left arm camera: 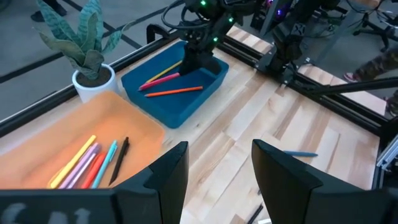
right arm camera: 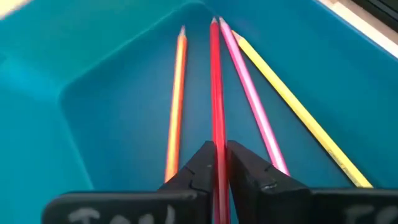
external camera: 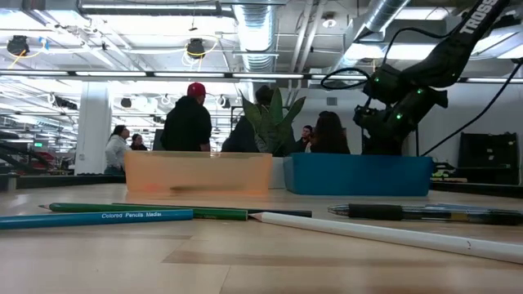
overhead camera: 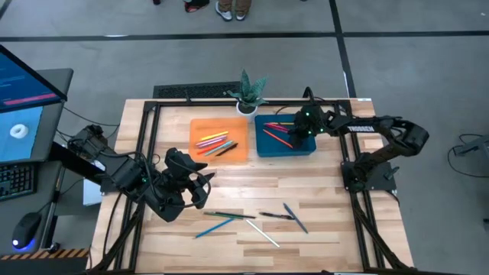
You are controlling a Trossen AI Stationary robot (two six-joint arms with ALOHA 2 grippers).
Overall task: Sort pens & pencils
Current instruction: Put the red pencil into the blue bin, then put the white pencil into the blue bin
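On tabletop (overhead camera: 321,229) | blue tray (overhead camera: 306,147): right end effector (right arm camera: 219,163) inside, fingers clasping red pencil (right arm camera: 216,93) beside orange, pink, yellow ones | orange tray (overhead camera: 229,153): several pens | left end effector (left arm camera: 214,168) released, above front pens & pencils (overhead camera: 252,221), loose on wood

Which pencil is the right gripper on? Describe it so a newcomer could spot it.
Find the blue tray beside the potted plant; the right gripper is down inside it. Between its fingers lies the red pencil, flanked by an orange pencil and a pink pencil. It alone is red.
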